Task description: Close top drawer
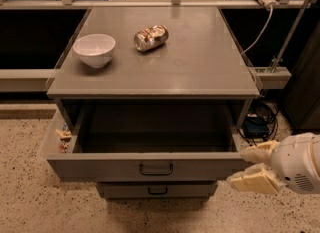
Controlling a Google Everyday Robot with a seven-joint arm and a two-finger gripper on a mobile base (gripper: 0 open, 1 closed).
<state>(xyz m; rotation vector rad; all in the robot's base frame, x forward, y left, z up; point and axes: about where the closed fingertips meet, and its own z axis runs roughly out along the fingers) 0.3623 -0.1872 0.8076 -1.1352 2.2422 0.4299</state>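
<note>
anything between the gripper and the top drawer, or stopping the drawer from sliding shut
Nothing visible. The gripper sits at the right end of the top drawer front panel, with no object between them. The drawer's inside looks empty, and nothing pokes above its walls.
</note>
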